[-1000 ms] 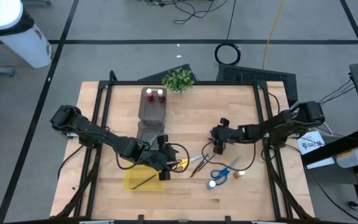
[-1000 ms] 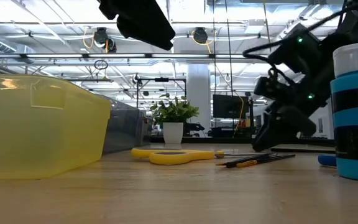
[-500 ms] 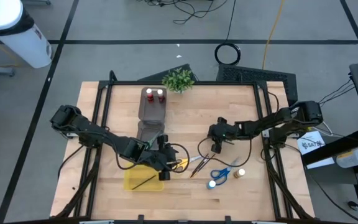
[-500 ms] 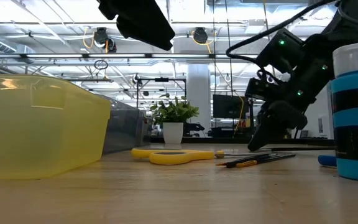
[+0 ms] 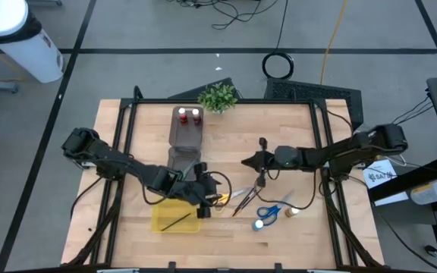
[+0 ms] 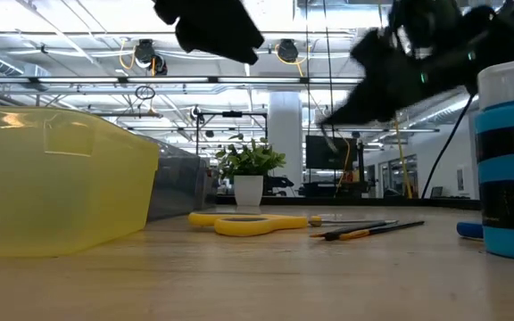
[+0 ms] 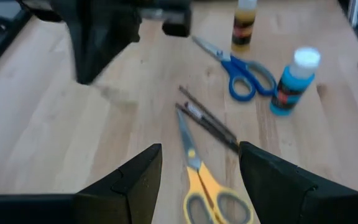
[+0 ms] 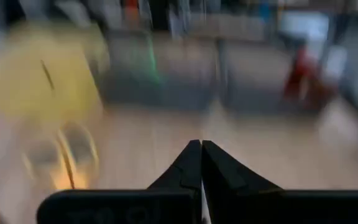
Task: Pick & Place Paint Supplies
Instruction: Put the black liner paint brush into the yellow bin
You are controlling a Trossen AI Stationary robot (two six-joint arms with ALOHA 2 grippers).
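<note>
Wooden bench [image 5: 135, 125] held yellow scissors [image 7: 205, 186] mid-frame below the left claw [image 7: 199, 171], spread wide; right claw [image 8: 201, 163] pinched shut; descend squarely over handles

Brush [image 5: 175, 221] in tray [image 5: 160, 224]; scissors [image 5: 218, 200] beside

Yellow, blue and dark tones on a pale wood bench [image 5: 294, 129]

The yellow tray [image 5: 174, 218] is translucent; the yellow-handled scissors [image 7: 211, 193] and blue-handled scissors [image 7: 244, 70] have silver blades. One paint bottle [image 7: 294, 81] is bright blue, black-banded, with a white cap. The brushes [image 7: 207, 119] are dark, the organiser tray [image 5: 186, 136] dark grey, holding white-capped red bottles [image 5: 189, 114]. Both arms are black.
</note>
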